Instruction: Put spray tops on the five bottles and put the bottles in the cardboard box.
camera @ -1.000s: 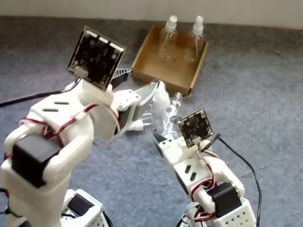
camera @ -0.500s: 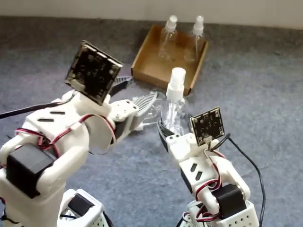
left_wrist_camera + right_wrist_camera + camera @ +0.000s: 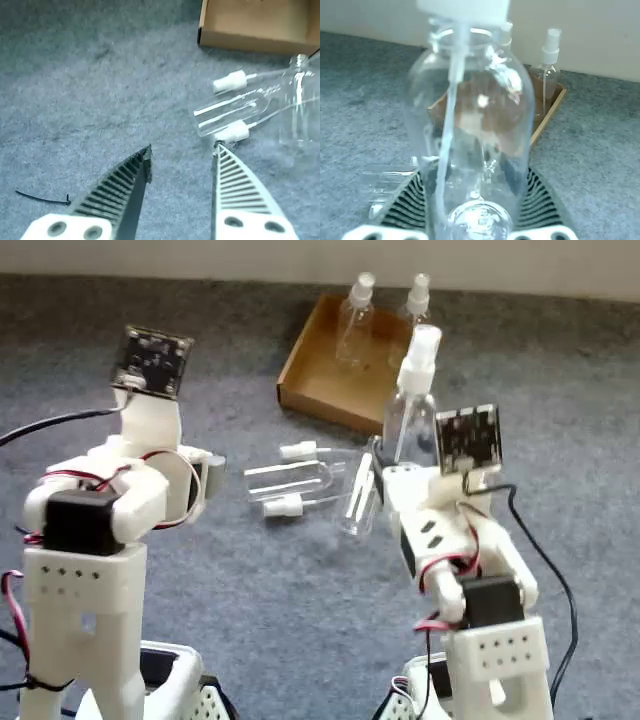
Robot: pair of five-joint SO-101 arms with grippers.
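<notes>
My right gripper (image 3: pixel 475 186) is shut on a clear bottle (image 3: pixel 408 405) with a white spray top (image 3: pixel 420 348), held upright just in front of the cardboard box (image 3: pixel 322 390). Two capped bottles (image 3: pixel 355 310) stand at the box's far wall. Two uncapped bottles (image 3: pixel 300 475) lie on the carpet between the arms, with two loose spray tops (image 3: pixel 298 451) beside them. My left gripper (image 3: pixel 182 150) hangs open and empty above the carpet, a short way from the nearer spray top (image 3: pixel 232 132) and a lying bottle (image 3: pixel 230 111).
Grey carpet (image 3: pixel 560 420) covers the whole surface, with open room to the right of the box. A thin black cable tie (image 3: pixel 42 199) lies near the left gripper. A wall runs behind the box.
My left gripper has drawn back to the left. My right gripper has carried the capped bottle up and toward the box.
</notes>
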